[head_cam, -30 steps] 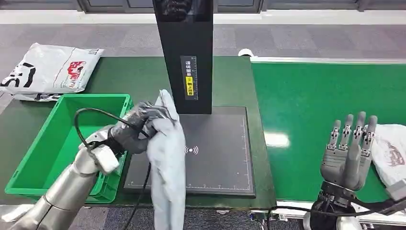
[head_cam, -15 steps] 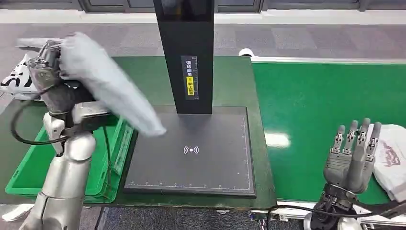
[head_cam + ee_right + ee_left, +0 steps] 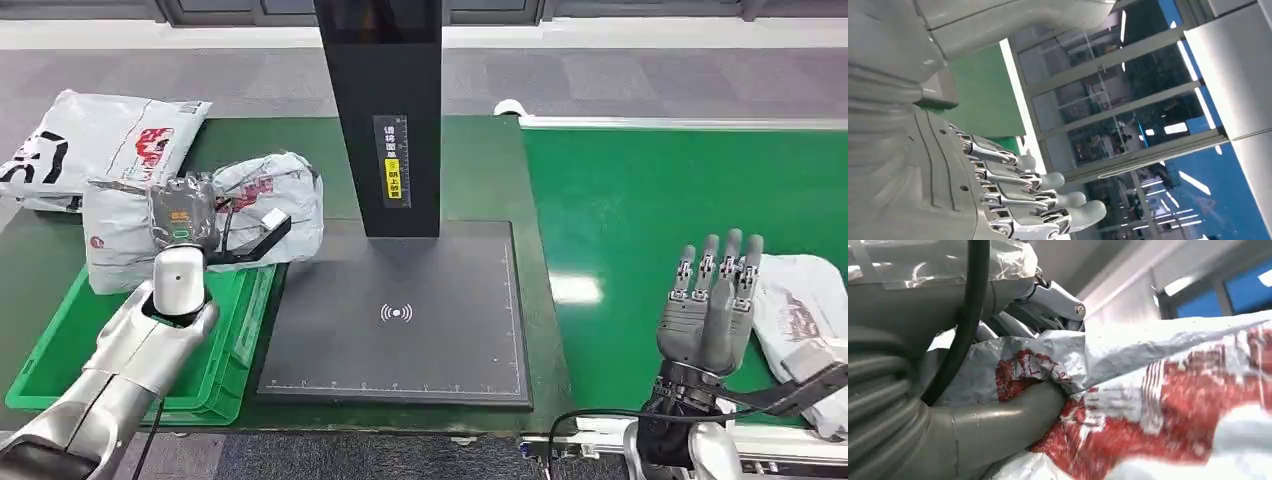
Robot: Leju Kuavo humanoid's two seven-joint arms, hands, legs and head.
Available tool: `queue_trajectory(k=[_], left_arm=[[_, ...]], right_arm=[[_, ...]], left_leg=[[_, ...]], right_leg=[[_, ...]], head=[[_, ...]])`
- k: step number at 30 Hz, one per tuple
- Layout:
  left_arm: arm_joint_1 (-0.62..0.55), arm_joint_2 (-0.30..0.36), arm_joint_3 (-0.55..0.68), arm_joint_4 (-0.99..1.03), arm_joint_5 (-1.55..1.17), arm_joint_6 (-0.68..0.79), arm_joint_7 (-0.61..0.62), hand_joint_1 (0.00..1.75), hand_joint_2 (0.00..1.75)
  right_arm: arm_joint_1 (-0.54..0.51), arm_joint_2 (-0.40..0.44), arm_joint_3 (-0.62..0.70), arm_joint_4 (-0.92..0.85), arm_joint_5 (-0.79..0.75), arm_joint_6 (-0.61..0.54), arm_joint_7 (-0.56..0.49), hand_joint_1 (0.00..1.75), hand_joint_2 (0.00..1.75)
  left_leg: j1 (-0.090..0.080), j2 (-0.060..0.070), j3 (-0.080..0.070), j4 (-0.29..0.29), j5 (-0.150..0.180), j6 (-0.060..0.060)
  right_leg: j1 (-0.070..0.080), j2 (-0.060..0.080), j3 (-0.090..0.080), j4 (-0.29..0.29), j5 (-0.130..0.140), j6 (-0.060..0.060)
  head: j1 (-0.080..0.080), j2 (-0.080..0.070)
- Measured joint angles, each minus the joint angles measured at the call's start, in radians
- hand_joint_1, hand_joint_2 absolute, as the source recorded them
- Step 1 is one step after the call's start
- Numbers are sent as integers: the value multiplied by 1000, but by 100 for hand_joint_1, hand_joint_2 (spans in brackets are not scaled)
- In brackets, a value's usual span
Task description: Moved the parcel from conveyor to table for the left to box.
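A grey plastic parcel with red print (image 3: 255,205) hangs over the far end of the green box (image 3: 60,345), held by my left hand (image 3: 183,215). In the left wrist view the thumb (image 3: 998,427) presses into the crumpled parcel (image 3: 1168,405) and the fingers wrap it from the other side. My right hand (image 3: 710,310) stands upright over the green conveyor (image 3: 650,200) with fingers straight and apart, holding nothing; the same hand (image 3: 1013,200) shows empty in the right wrist view. Another white parcel (image 3: 800,320) lies on the conveyor just right of that hand.
A black scanner pad (image 3: 400,320) with a tall black post (image 3: 385,110) fills the table's middle. More white and grey parcels (image 3: 95,140) lie at the table's far left. A white roll (image 3: 508,108) sits at the conveyor's far corner.
My left hand has swung the parcel from above the scanner pad to the left, now lower over the box's far end. The right hand has barely shifted.
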Motion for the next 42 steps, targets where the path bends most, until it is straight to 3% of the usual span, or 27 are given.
queue_trajectory(k=[6,7,8,23,24,28,39,42], left_arm=[[-8,8,-18,126,0,-181,-55,175,175],[-8,8,-18,134,0,-196,-55,17,175],[-8,8,-18,143,0,-212,-53,0,175],[22,-4,-23,95,0,-296,79,0,175],[24,-4,-23,90,0,-296,83,0,0],[38,12,-23,66,0,-228,118,0,0],[38,13,-23,65,0,-223,119,0,0],[39,18,-18,55,0,-150,123,0,0]], right_arm=[[-26,2,0,41,21,26,0,0,175],[-26,2,0,44,23,29,0,0,175],[-27,3,0,47,25,32,0,0,175],[-26,29,0,53,52,38,23,0,175],[-26,29,0,53,53,38,23,0,175],[-26,34,0,53,62,40,32,0,175],[-26,34,0,53,63,40,33,0,175],[-26,34,0,55,67,39,40,0,175]], left_leg=[[0,-1,-1,0,0,0],[0,-1,-1,0,0,0],[0,-1,-1,0,0,0],[0,-1,-1,0,0,0],[0,-1,-1,0,0,0],[0,-1,-2,0,0,0],[0,-1,-2,0,0,0],[0,-1,-2,0,0,0]], right_leg=[[0,0,-1,0,0,0],[0,-1,-1,0,0,0],[0,-1,-1,0,0,0],[0,-1,-1,0,0,0],[0,-1,-1,0,0,0],[0,-1,-2,0,0,0],[0,-1,-2,0,0,0],[0,-1,-2,0,0,0]], head=[[0,0],[0,0],[0,0],[0,0],[0,0],[0,0],[0,0],[0,0]])
